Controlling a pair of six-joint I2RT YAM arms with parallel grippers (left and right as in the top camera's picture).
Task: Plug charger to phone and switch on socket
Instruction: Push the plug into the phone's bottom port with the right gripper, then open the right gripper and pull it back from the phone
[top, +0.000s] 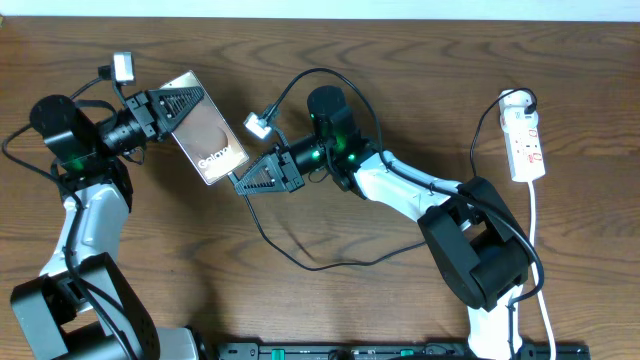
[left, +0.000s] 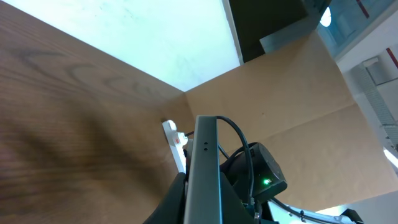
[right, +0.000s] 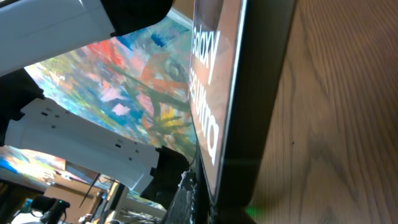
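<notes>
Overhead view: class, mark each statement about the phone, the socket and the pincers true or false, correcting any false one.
1. The left pincer grips the phone. True.
2. The socket lies beside the phone. False: it lies far off, at the right edge.
3. The phone shows white "Galaxy" lettering. True.
4. The right pincer hovers over the socket. False: it sits at the phone's lower end.
</notes>
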